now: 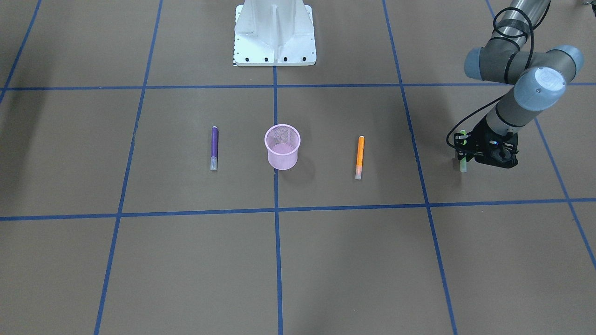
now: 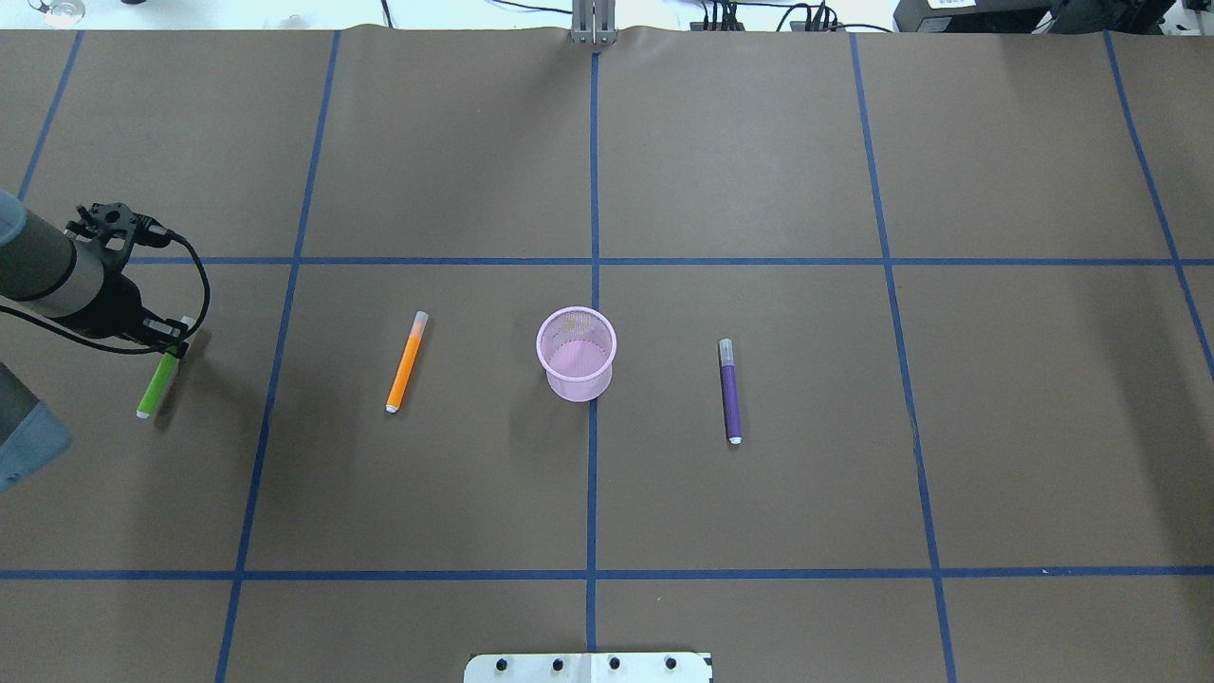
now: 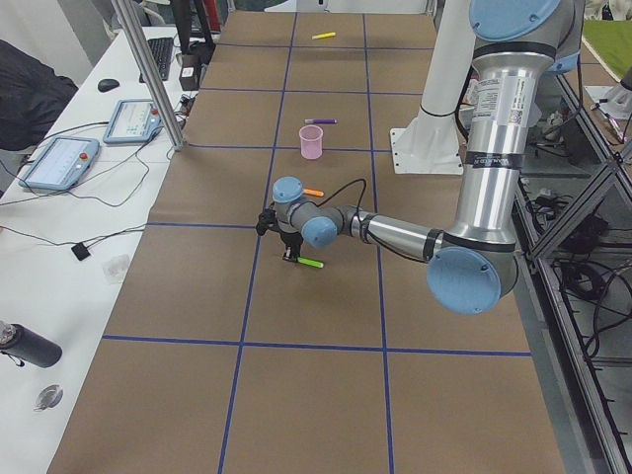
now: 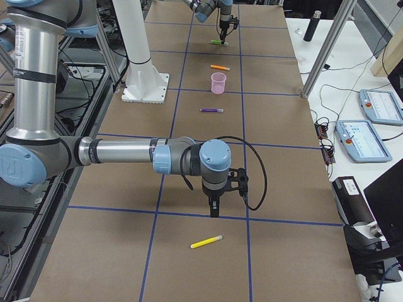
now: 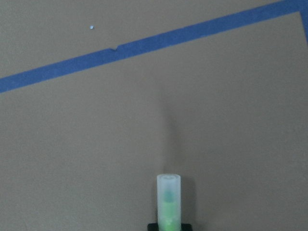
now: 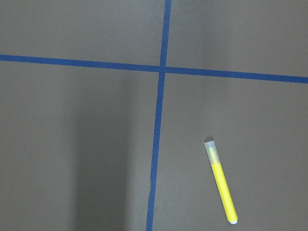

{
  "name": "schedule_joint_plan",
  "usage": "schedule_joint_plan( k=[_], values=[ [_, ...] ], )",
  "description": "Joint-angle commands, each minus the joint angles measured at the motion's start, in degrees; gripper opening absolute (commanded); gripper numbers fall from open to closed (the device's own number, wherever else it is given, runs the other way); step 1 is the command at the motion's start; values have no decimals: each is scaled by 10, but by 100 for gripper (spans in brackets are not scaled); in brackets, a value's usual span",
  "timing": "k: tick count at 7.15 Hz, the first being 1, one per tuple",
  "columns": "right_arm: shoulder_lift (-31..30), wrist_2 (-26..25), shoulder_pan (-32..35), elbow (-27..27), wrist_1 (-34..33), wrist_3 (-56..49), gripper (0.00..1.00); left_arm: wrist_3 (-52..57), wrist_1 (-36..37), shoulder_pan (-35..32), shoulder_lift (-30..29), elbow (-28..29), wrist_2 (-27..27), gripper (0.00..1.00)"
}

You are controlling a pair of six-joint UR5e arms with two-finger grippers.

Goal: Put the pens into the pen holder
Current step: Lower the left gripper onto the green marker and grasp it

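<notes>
Overhead exterior shows me the left claw (image 2: 172, 349) down near the table's left edge, its fingers closed on the green pen (image 2: 155, 389) close to the pale cap end. The left wrist view agrees: the cap pokes out from between two dark tips. I can't tell whether the pen is clear of the surface.

The pink mesh cup (image 2: 579, 379) stands upright at the middle of the table, with nothing in it that I can see. The orange pen (image 2: 407, 361) lies toward the left edge and the purple pen (image 2: 729, 391) toward the right, both apart from the cup.

I judge this to be the first pick. Next I'd lift, carry to the centre, tip the pen upright over the rim and release.

The right claw (image 4: 215, 211) hangs near the right edge by a yellow pen (image 4: 206, 241); whether it is open or closed I cannot tell.
</notes>
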Motion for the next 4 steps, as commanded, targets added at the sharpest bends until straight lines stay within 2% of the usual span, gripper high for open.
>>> schedule_joint_plan(
  k=[1, 2, 4],
  values=[
    [31, -5, 0, 16, 6, -7, 100, -6, 5, -15, 4, -76, -7, 0],
    [57, -5, -7, 11, 6, -4, 100, -6, 5, -28, -6, -103, 2, 0],
    [47, 2, -12, -4, 10, -1, 100, -99, 5, -53, -89, -127, 6, 0]
  ],
)
